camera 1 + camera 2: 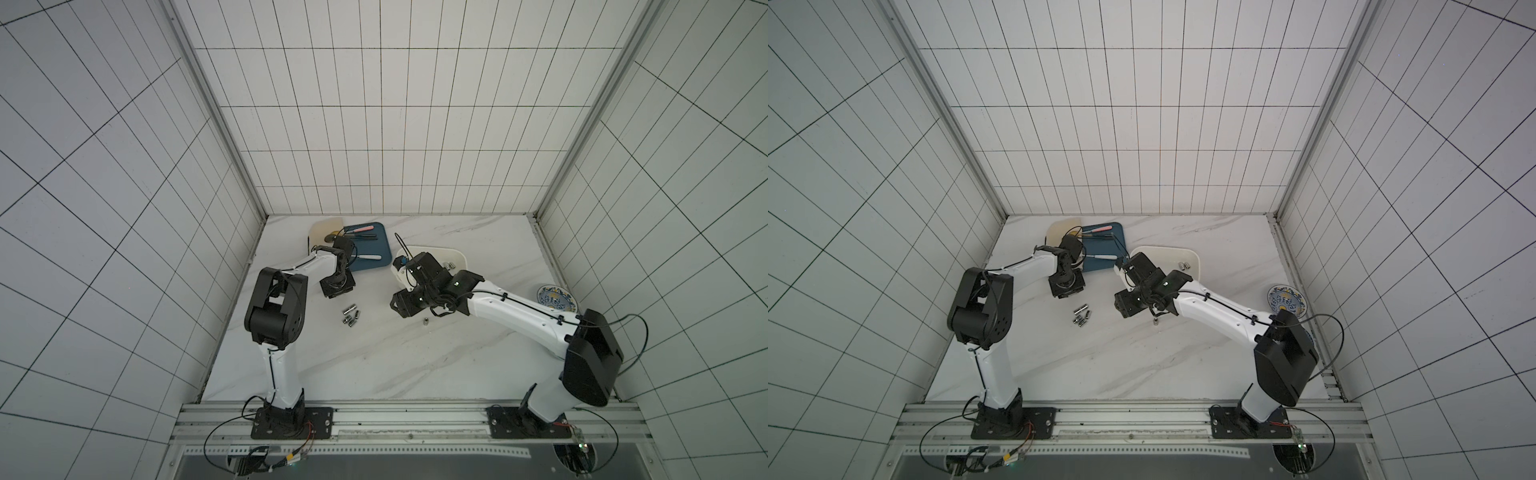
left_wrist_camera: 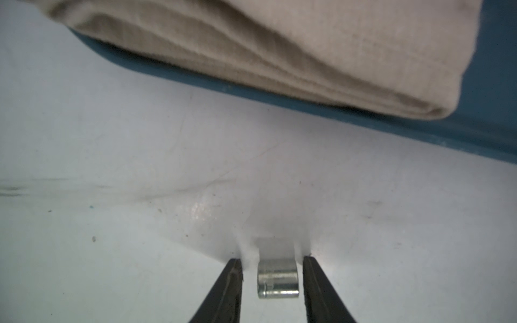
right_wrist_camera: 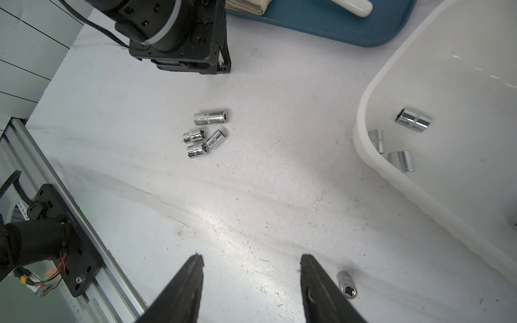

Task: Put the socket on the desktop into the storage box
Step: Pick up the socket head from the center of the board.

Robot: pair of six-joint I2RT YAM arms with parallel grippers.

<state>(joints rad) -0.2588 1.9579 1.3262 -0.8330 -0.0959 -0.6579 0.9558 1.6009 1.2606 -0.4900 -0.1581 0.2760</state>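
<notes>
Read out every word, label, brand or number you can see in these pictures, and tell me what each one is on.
Nothing can be read in any view.
On the black base plate: a short white print, too small and blurred to read.
On the loose sockets: no legible size marks.
On the storage box: no print shows.

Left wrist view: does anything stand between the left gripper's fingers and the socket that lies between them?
Nothing visible does. The socket lies on the table between the left gripper's fingers, a narrow open gap on each side.
</notes>
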